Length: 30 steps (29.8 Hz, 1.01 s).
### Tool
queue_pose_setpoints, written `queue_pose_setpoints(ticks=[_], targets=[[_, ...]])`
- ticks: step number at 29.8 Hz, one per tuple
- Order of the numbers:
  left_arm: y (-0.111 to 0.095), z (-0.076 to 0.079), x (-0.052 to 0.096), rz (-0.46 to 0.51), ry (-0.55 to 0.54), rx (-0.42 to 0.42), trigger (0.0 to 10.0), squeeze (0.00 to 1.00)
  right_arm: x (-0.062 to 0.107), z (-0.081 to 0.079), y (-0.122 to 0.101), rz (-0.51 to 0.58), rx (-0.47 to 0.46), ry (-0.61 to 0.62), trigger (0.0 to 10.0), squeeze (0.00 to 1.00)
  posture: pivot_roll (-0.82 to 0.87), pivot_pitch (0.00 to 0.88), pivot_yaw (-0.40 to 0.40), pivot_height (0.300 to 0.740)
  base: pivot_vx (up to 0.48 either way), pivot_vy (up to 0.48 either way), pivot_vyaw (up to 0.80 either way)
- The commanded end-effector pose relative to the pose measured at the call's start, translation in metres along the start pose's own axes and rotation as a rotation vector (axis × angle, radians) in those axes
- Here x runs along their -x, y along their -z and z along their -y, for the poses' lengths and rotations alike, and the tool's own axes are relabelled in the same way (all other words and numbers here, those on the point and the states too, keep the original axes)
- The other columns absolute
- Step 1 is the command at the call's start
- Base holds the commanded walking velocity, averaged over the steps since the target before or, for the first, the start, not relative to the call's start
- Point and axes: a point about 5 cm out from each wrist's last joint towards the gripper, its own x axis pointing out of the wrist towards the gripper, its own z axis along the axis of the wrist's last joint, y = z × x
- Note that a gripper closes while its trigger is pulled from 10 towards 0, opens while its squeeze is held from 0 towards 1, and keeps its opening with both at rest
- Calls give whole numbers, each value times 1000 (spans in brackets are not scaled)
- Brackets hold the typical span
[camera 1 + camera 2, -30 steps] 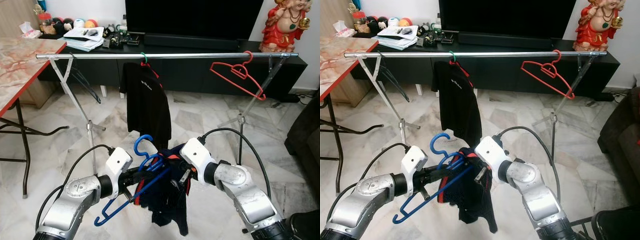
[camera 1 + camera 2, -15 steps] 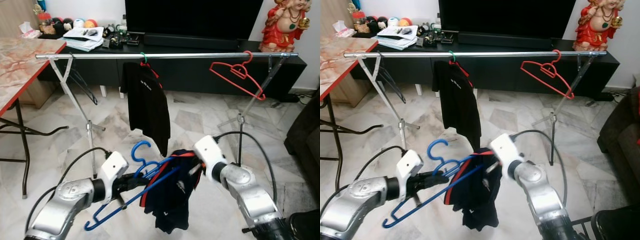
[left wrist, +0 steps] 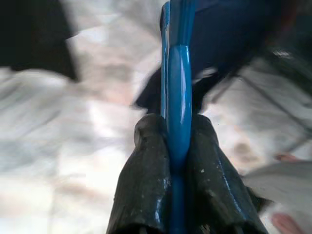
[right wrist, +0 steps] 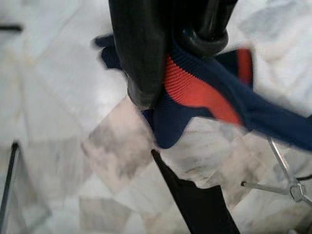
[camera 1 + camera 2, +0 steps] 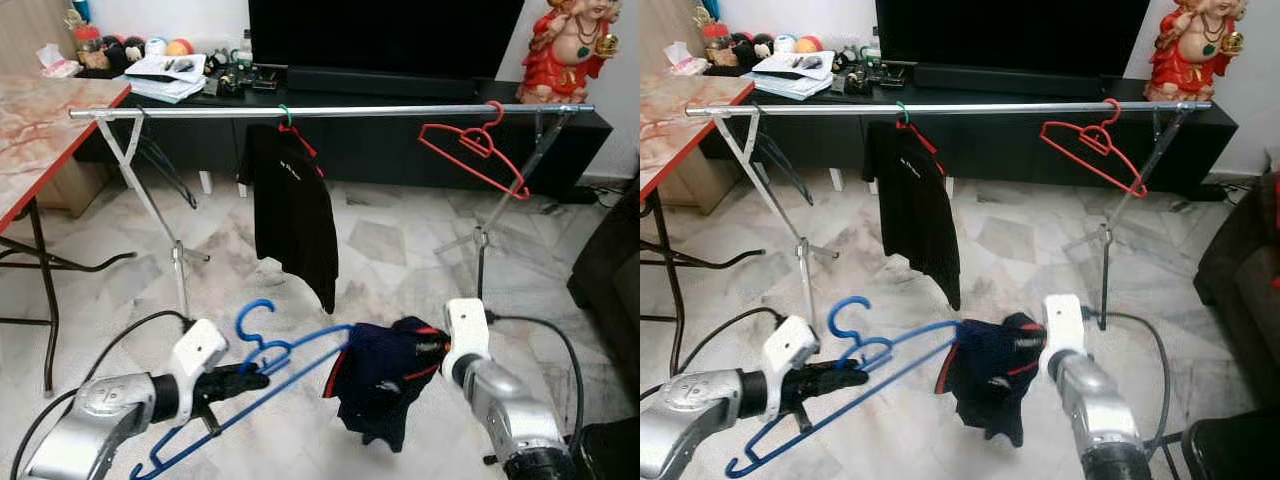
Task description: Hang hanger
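Observation:
A blue hanger lies slanted low in front of me, and my left gripper is shut on it near its hook; the left wrist view has the blue hanger pinched between both black fingers. A navy shirt with red trim hangs off the hanger's far end. My right gripper is shut on the shirt's red-edged collar. Beyond stands the metal clothes rail, holding a black shirt on a green-hooked hanger and an empty red hanger.
A marble-topped table with black legs stands at the left. A black TV cabinet runs behind the rail, with a red statue on its right end. A dark sofa edge is at the right. Tiled floor lies between me and the rail.
My two grippers have moved apart: the left drew the blue hanger left and down, the right pulled the navy shirt right along the hanger's arm.

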Motion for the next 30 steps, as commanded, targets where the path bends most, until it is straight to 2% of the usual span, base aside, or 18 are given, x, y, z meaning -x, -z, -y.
queue_pose_setpoints(ticks=[1,4,7,8,11,12,13,14,15,16,17,18,19,21,24,26,30], targets=[[9,-16,3,-12,-149,14,10000,0,1,8,16,-25,-71,56,0,0,5,117,-39,740,0,0,0],[21,-16,1,-20,-186,60,10000,0,1,11,30,-54,-85,87,0,0,2,118,-37,740,0,0,0],[23,-14,1,-17,-186,76,10000,0,2,12,34,-63,-92,96,0,0,1,118,-35,740,0,0,0],[27,-10,0,-22,-160,93,10000,0,2,13,37,-67,-101,101,0,0,1,120,-33,740,0,0,0],[41,20,2,-81,86,141,10000,0,2,16,46,-73,-117,130,0,0,2,118,-27,740,0,0,0],[47,22,3,-110,83,142,10000,0,2,15,50,-82,-105,126,0,0,2,117,-25,740,0,0,0],[51,16,2,-122,23,133,10000,0,1,14,51,-88,-80,124,3412,0,3,117,-25,740,0,0,0],[51,16,2,-122,23,133,10000,0,1,14,51,-88,-80,124,3412,0,3,117,-25,740,0,0,0],[60,3,0,-148,-97,122,10000,0,1,13,53,-90,-25,127,9216,0,7,115,-25,740,0,0,0],[64,-2,-1,-162,-148,121,10000,0,0,13,54,-87,0,130,9216,0,7,115,-25,740,0,0,0],[64,-2,-1,-162,-148,121,10000,0,0,13,54,-87,0,130,9216,0,7,115,-25,740,0,0,0],[70,-8,-1,-176,-211,115,10000,0,0,11,53,-56,-14,130,10000,0,7,115,-24,740,0,0,0],[70,-8,-1,-176,-211,115,10000,0,0,11,53,-56,-14,130,10000,0,7,115,-24,740,0,0,0],[81,-13,-3,-200,-332,126,10000,0,-1,11,49,-14,-36,140,10000,0,5,112,-21,740,0,0,0],[90,-15,-4,-217,-423,165,10000,0,-1,12,53,-24,-45,158,10000,0,1,108,-22,740,0,0,0],[111,-11,-2,-301,-500,211,10000,0,-1,11,69,-67,-113,165,10000,0,-9,102,-23,740,0,0,0],[143,4,2,-397,-570,309,10000,0,5,10,100,-123,-229,182,10000,0,1,95,-23,740,0,0,0]])
